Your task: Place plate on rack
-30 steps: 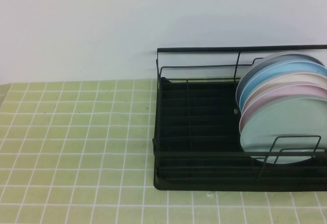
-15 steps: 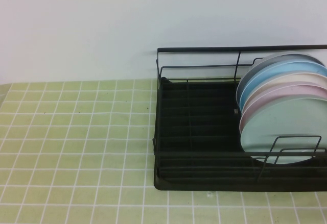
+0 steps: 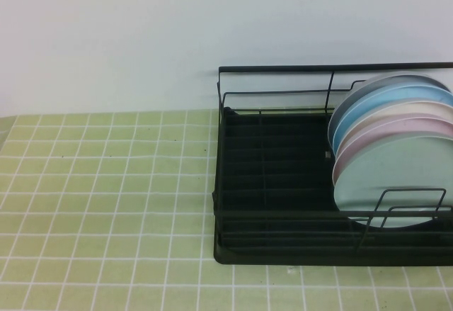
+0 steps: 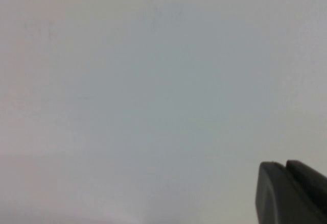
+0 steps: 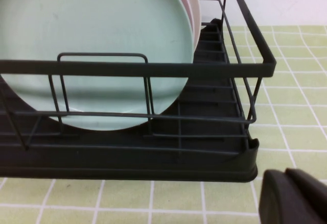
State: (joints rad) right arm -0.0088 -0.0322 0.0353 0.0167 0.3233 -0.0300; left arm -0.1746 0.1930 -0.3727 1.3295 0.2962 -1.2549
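Just ahead of the right gripper, whose dark, matte, rounded finger tip pokes into the corner of its wrist view, stands the rack: black wire with a square-edged top rail, thin upright dividers and a solid black tray base with ridged slats. That gripper is closed, and only a blunt piece of it shows, low over the table near the rack's front corner, touching nothing. Beyond the front rail, the plate stands on edge in the rack, round, glossy and pale mint-green, its lower rim down among the wires. Behind it, farther from the gripper, a pink plate leans close against it. From the high view the rack sits on a tablecloth of yellow-green squares ruled with white lines, and the plate is the nearest of a tight fan of discs, with the pink plate, a cream plate, a sky-blue plate and a grey plate stacked behind it toward the high back rail. Neither arm appears in that view. The left gripper shows only a dark rounded tip against a plain, pale, featureless surface; it is closed too.
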